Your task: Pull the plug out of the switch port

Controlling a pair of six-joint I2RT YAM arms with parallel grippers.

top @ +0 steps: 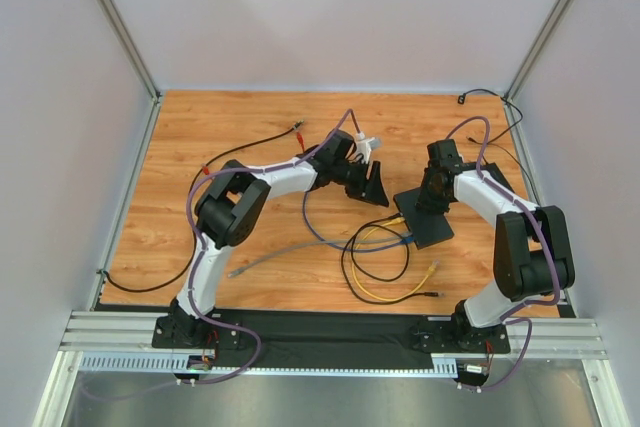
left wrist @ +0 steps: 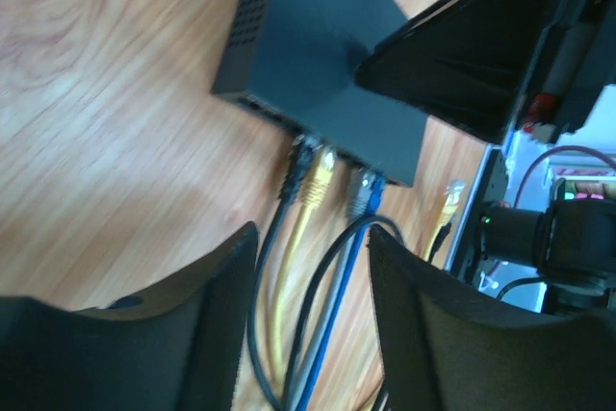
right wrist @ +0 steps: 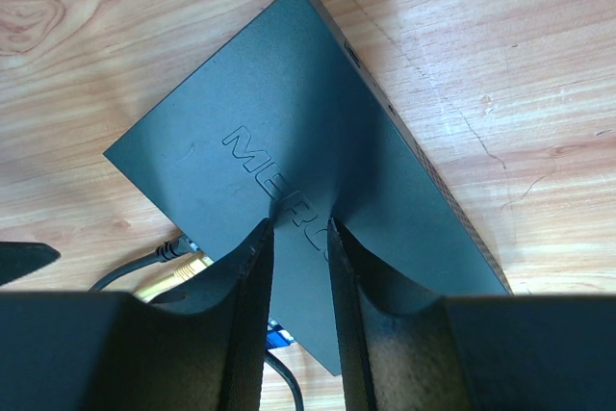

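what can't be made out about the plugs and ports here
- Left wrist view: blurred, so whether the plugs sit fully in the switch ports is unclear; their cables are cut off at the bottom edge.
- Right wrist view: the switch ports are mostly hidden behind the right tool.
- Top view: the switch ports are too small to count.

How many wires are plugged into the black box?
4, in a row on one edge of the box: black plug, yellow plug, grey plug, blue plug. Others may be hidden.
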